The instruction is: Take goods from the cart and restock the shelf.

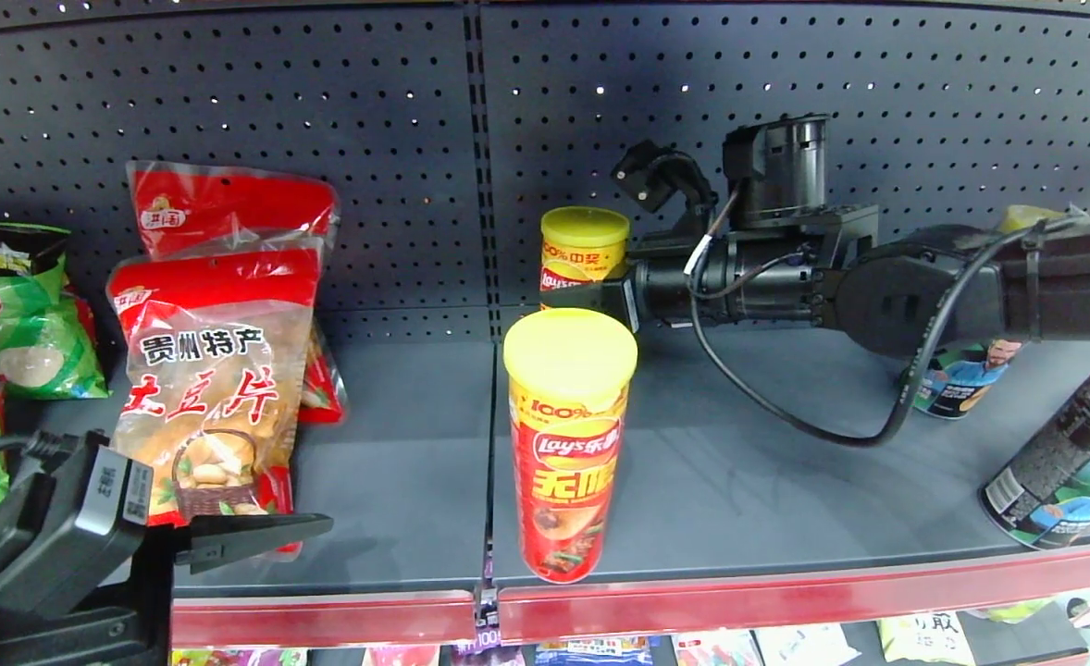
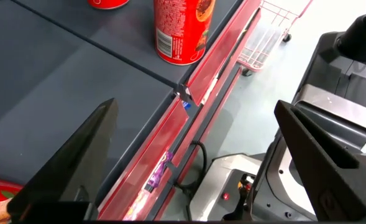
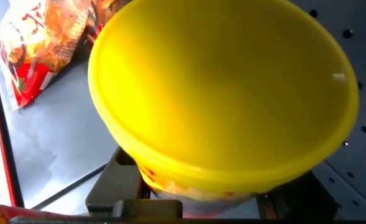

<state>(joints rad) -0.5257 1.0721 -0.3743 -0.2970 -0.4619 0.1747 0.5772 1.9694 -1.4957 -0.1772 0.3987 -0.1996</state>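
Rear can [image 1: 584,250] stands upright on shelf [image 1: 739,481], long axis vertical, yellow lid up, just behind front can [image 1: 568,444]. Right gripper [image 1: 591,294] releases its body. Left gripper [image 2: 195,106] is spread wide, holding nothing, left of front can.

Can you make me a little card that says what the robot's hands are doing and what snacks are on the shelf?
right gripper: letting go of the back chip can
left gripper: open, empty, by the front edge of the shelf
front chip can: upright near the edge, yellow lid
red snack bags: leaning on the left side
dark can: far right end
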